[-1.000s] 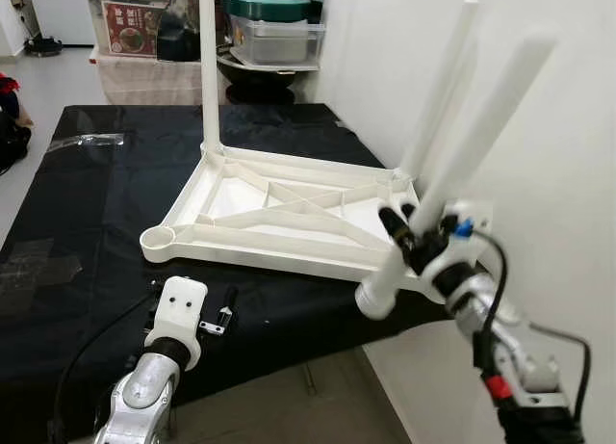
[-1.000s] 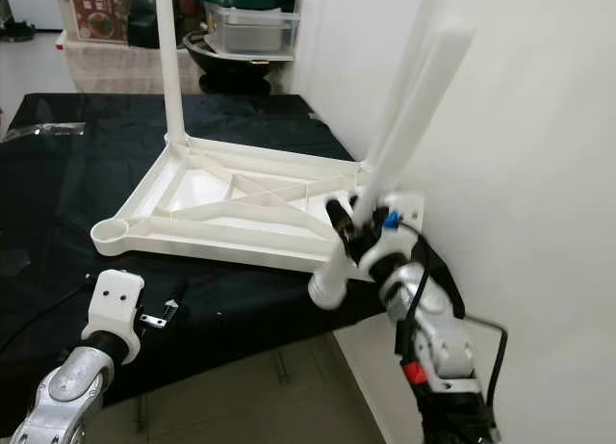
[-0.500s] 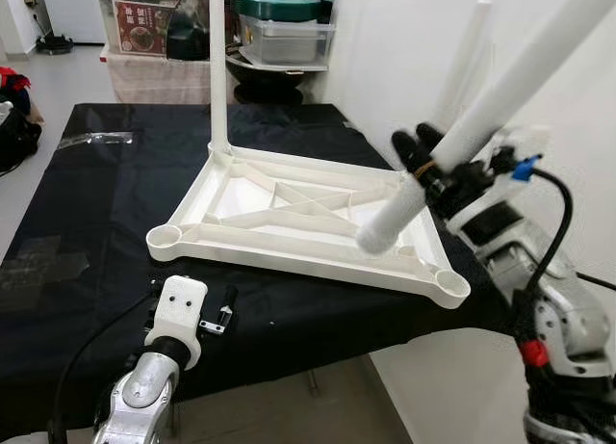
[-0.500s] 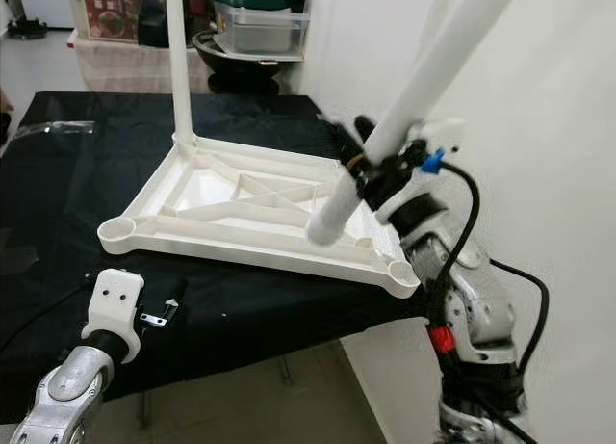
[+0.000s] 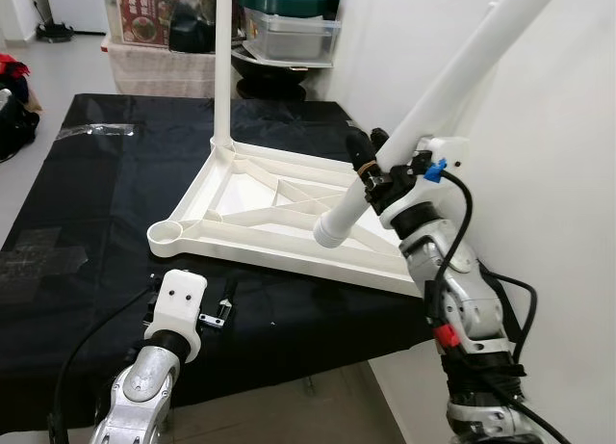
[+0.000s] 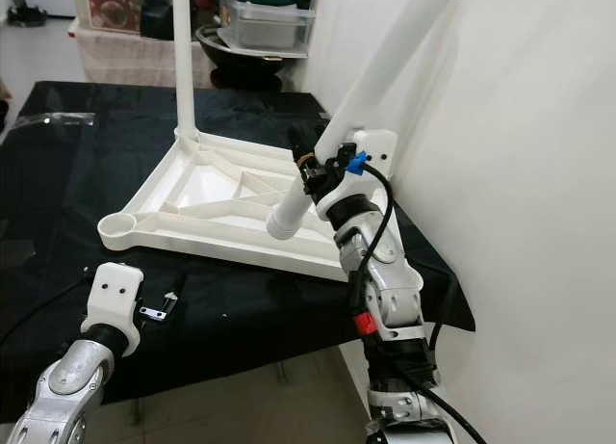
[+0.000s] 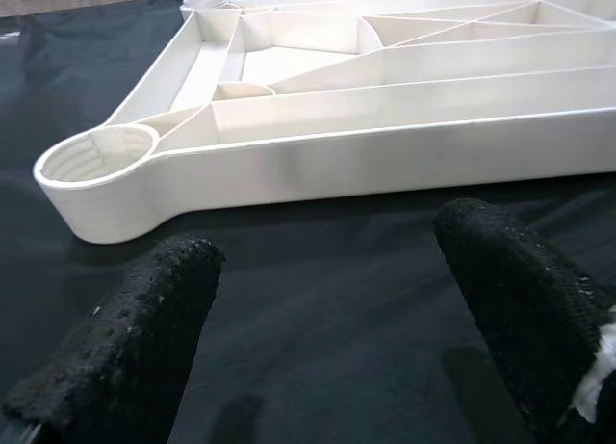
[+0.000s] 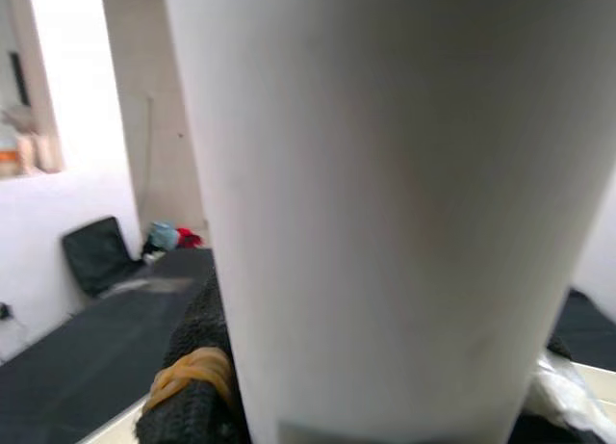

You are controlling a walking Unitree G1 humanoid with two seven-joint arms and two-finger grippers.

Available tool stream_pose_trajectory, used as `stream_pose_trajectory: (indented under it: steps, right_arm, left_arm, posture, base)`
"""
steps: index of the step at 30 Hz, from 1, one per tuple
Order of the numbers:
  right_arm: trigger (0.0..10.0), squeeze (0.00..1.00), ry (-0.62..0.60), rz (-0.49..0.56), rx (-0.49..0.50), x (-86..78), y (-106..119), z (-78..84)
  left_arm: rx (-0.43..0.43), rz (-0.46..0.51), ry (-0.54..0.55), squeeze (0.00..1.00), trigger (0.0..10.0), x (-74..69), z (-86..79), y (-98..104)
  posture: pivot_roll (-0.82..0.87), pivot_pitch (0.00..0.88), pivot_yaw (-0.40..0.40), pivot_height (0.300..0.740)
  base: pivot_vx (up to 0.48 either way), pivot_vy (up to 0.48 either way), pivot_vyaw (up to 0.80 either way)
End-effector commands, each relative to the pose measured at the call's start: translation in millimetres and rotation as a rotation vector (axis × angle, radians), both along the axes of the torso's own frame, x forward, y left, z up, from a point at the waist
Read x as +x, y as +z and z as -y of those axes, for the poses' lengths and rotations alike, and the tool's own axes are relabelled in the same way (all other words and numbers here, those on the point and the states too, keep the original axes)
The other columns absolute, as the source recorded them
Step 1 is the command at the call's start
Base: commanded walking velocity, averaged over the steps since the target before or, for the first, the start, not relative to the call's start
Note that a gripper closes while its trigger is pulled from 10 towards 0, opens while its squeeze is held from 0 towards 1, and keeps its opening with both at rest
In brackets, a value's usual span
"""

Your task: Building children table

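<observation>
The left gripper (image 7: pixel 327 300) hovers low over the black-covered desk (image 5: pixel 87 213) near its front edge, its two black fingers (image 7: pixel 135 338) spread wide apart with nothing between them, pointing at the near rim of the tabletop. Just beside the left wrist a small metal clip-like part (image 5: pixel 214 317) of the gripper shows against the black cloth.

The white plastic ribbed children's tabletop (image 5: pixel 279 208) lies upside down across the middle and right of the desk, its underside ribs facing up. An empty round leg socket (image 5: pixel 166 235) sits at its front left corner. One white plastic tube leg (image 5: pixel 223 59) stands upright in the far left corner socket.

The right gripper (image 5: pixel 377 167) is raised above the right side of the tabletop, its black fingers closed around a second white plastic tube leg (image 5: pixel 452 68). That leg tilts steeply, its upper end rising toward the white wall (image 5: pixel 549 126) and its open lower end (image 5: pixel 330 232) hanging just above the tabletop's front rib, not seated in any socket.
</observation>
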State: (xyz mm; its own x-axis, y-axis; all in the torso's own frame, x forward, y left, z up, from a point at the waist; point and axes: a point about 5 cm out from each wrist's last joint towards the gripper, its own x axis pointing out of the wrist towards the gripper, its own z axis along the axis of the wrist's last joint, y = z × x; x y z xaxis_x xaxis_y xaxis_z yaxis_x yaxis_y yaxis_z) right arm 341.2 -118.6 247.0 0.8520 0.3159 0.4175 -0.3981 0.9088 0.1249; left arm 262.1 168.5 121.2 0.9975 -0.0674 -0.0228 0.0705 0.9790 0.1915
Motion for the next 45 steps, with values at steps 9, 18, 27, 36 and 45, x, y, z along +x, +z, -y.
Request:
stream_pose_trajectory:
  steps: [9, 18, 27, 36, 45]
  right_arm:
    - [0.0, 0.0, -0.061, 0.029, -0.053, 8.6, -24, -21.2]
    - [0.0, 0.0, -0.06, 0.073, -0.13, 11.7, -40, -38.2]
    - [0.0, 0.0, -0.02, 0.029, -0.118, 10.3, -57, -51.8]
    - [0.0, 0.0, -0.05, 0.042, -0.087, 11.5, -62, -53.6]
    - [0.0, 0.0, -0.151, 0.219, -0.021, 13.2, -24, -49.1]
  left_arm:
    - [0.002, 0.003, 0.001, 0.0, 10.0, -0.8, 4.8, 0]
    - [0.003, 0.011, 0.017, 0.0, 10.0, -2.3, 4.5, 1]
    - [0.005, 0.009, 0.018, 0.0, 10.0, -3.7, 4.2, 0]
    - [0.011, 0.007, 0.016, 0.0, 10.0, -4.5, 3.3, 0]
    - [0.015, 0.008, 0.016, 0.0, 10.0, -4.4, 2.0, 0]
  posture:
    - [0.2, 0.0, -0.212, 0.74]
    - [0.22, 0.0, -0.232, 0.74]
    - [0.22, 0.0, -0.234, 0.74]
    - [0.23, 0.0, -0.233, 0.74]
    - [0.23, 0.0, -0.229, 0.74]
  base:
    - [0.0, 0.0, 0.0]
    - [0.0, 0.0, 0.0]
    - [0.0, 0.0, 0.0]
    - [0.0, 0.0, 0.0]
    - [0.0, 0.0, 0.0]
